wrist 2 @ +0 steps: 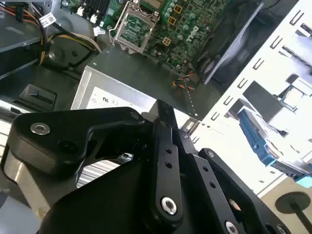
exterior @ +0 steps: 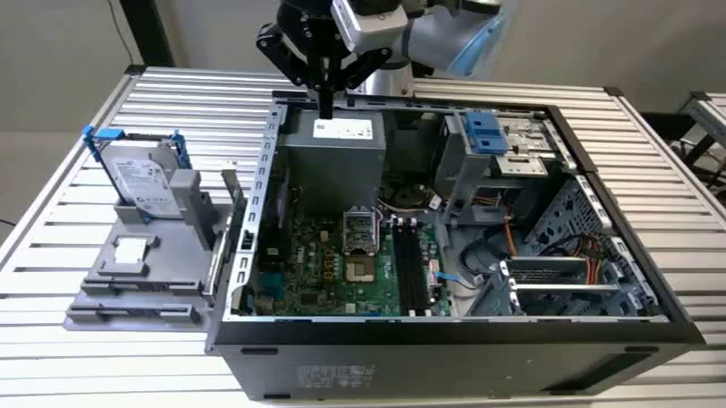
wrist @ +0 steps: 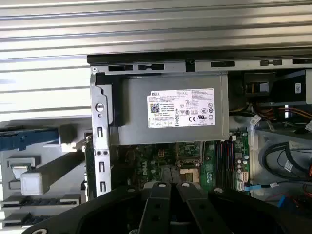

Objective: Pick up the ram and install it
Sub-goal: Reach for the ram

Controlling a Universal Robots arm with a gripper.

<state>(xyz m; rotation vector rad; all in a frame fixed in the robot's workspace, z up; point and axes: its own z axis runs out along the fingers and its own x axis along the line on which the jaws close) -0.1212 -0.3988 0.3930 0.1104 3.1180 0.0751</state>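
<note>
In the exterior view my gripper hangs over the back edge of the open computer case, just above the grey power supply. Its black fingers are pressed together with nothing between them, as both wrist views show. A thin narrow strip that looks like the ram stands on edge in the grey fixture, on its side nearest the case. The long black motherboard slots lie well in front of the gripper, beside the processor socket.
A silver hard drive in a blue-handled frame stands upright on the grey fixture at the exterior view's left. Inside the case are drive cages, a blue bracket and loose cables. The case rests on a slatted metal table.
</note>
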